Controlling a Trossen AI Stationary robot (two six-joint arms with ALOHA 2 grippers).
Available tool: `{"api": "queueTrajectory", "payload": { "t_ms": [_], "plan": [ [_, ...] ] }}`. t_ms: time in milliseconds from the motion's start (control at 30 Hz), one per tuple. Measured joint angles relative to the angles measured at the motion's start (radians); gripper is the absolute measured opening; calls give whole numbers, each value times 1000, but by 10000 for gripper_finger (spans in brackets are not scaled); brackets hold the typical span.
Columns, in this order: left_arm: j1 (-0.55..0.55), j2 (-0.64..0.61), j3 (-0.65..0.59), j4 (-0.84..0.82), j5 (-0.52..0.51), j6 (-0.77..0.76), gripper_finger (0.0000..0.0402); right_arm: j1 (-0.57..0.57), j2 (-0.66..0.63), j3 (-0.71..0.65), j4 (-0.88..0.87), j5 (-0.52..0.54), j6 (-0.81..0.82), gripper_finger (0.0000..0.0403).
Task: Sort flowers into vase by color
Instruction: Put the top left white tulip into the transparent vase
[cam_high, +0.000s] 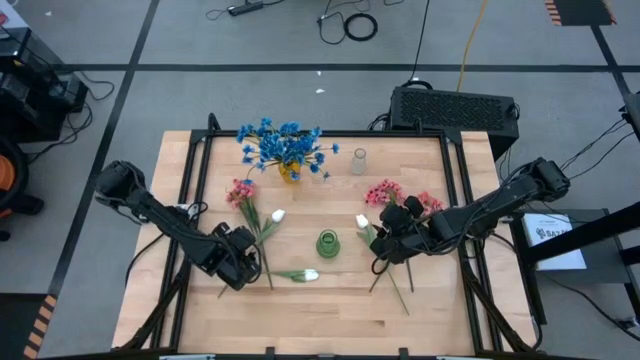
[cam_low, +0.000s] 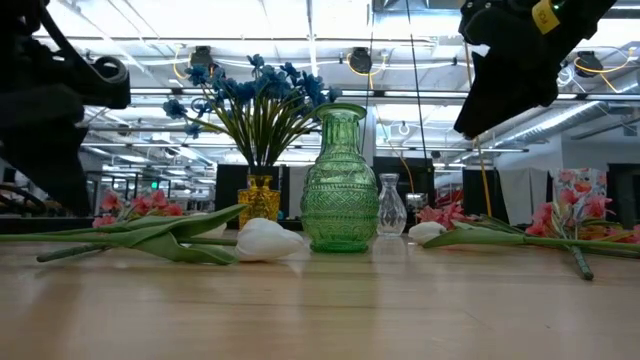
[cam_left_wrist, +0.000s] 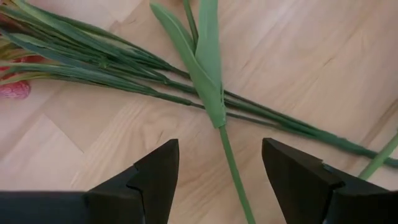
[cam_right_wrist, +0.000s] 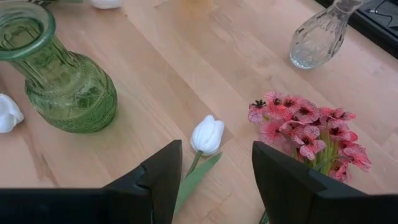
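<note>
- The left pincer (cam_left_wrist: 214, 180) hangs with its jaws parted and nothing between them, low over the near-left part of the worktop (cam_high: 430, 300), above a crossing of thin green stems.
- Under it, one stem with a long folded leaf (cam_left_wrist: 208, 74) runs between the two fingers, lying across a bundle of other stems (cam_left_wrist: 93, 71) set at an angle to it.
- A white tulip-like bud (cam_high: 310, 274) lies just right of this pincer; its stem runs left to right, well in from the worktop's near edge, with the bud at the right end.
- Farther back on the left lie a pink sprig (cam_high: 241, 191) and another white bud (cam_high: 277, 215), their stems slanting towards the near side.
- The right pincer (cam_right_wrist: 214, 180) is also open and empty, over the right-hand pile.
- Just ahead of it a white bud (cam_right_wrist: 207, 135) lies on its side, stem towards the pincer.
- Beside that bud is a cluster of pink blooms (cam_right_wrist: 305, 127) with dark centres; their stems run towards the near side.
- A green patterned glass vase (cam_high: 327, 244) stands upright and empty at mid-worktop, between the two piles.
- At the far side, the blue blooms (cam_high: 284, 145) stand upright in a small amber vase (cam_low: 259, 197), left of an empty clear glass vase (cam_high: 359, 161).
- A white label on the right arm's mount bears print too small to read.
</note>
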Motion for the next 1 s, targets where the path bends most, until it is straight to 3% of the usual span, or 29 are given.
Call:
{"api": "queueTrajectory", "payload": {
  "t_ms": [167, 500, 833, 1000],
  "plan": [
    [0, 15, 0, 0, 1, 1, 224, 0, 0, 0, 1, 0, 0, 187],
    [0, 18, -62, 73, 12, -7, 125, 0, 0, 0, 6, -4, 0, 187],
    [26, 18, -63, 93, 12, 27, 55, 0, 0, 0, 6, -5, 0, 187],
    [25, 26, -63, 106, 14, 27, 41, 0, 0, 0, 8, -29, -8, 187]
  ]
}}
